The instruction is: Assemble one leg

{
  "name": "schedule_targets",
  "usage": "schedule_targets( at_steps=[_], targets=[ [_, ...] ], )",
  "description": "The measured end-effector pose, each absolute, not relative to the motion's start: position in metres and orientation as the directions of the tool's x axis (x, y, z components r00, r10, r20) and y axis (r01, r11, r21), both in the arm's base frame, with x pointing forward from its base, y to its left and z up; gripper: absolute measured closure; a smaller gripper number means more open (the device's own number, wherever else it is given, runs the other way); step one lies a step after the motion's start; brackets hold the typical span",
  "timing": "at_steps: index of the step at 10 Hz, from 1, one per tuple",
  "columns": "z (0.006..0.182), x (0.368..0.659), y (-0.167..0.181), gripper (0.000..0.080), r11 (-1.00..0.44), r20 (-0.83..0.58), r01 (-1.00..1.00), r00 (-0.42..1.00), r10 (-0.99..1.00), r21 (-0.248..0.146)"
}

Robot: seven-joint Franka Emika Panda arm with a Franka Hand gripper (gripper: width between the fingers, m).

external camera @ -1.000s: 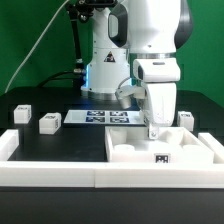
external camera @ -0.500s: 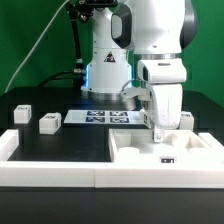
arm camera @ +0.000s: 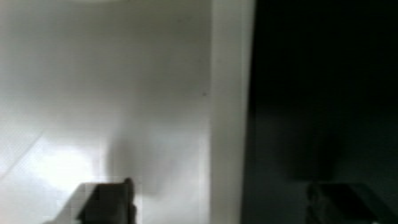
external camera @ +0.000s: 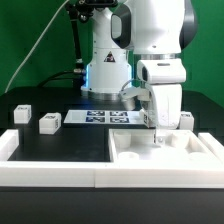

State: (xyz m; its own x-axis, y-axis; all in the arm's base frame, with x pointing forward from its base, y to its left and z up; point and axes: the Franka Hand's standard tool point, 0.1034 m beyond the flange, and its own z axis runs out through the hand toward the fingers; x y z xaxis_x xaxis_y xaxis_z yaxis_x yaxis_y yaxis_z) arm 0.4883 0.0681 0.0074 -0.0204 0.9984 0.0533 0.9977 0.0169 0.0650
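My gripper (external camera: pixel 158 137) hangs low over the far rim of the large flat white part (external camera: pixel 135 158) at the exterior view's front right. In the wrist view the gripper (arm camera: pixel 222 204) is open and empty. One finger (arm camera: pixel 107 200) is over the white part (arm camera: pixel 107 90) and the other over the dark table (arm camera: pixel 329 80), so the jaws straddle its edge. Two small white blocks with tags stand on the table at the exterior view's left, one (external camera: pixel 21 114) further back and one (external camera: pixel 49 123) nearer. Another small white block (external camera: pixel 186 119) stands behind the white part, beside the gripper.
The marker board (external camera: pixel 100 117) lies in the middle in front of the robot base (external camera: pixel 105 75). A low white wall (external camera: pixel 50 176) runs along the table's front edge, with a white corner block (external camera: pixel 8 145) at the exterior view's left.
My gripper has moved slightly toward the exterior view's right over the white part's far rim. The white part has shifted, and the tag on its front face no longer shows.
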Motion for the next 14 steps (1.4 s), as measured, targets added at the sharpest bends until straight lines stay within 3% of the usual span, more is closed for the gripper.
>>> schedule_targets(
  at_steps=[4, 9, 12, 14],
  targets=[
    [0.008, 0.488, 0.068, 0.0153, 0.010, 0.053, 0.998, -0.014, 0.998, 0.065],
    [0.082, 0.473, 0.080, 0.0150, -0.144, 0.041, 0.981, 0.140, 0.989, 0.129],
    [0.079, 0.473, 0.079, 0.0150, -0.153, 0.045, 0.980, 0.149, 0.988, 0.128],
    [0.078, 0.472, 0.081, 0.0150, -0.363, 0.075, 0.925, 0.357, 0.931, 0.112]
  ],
)
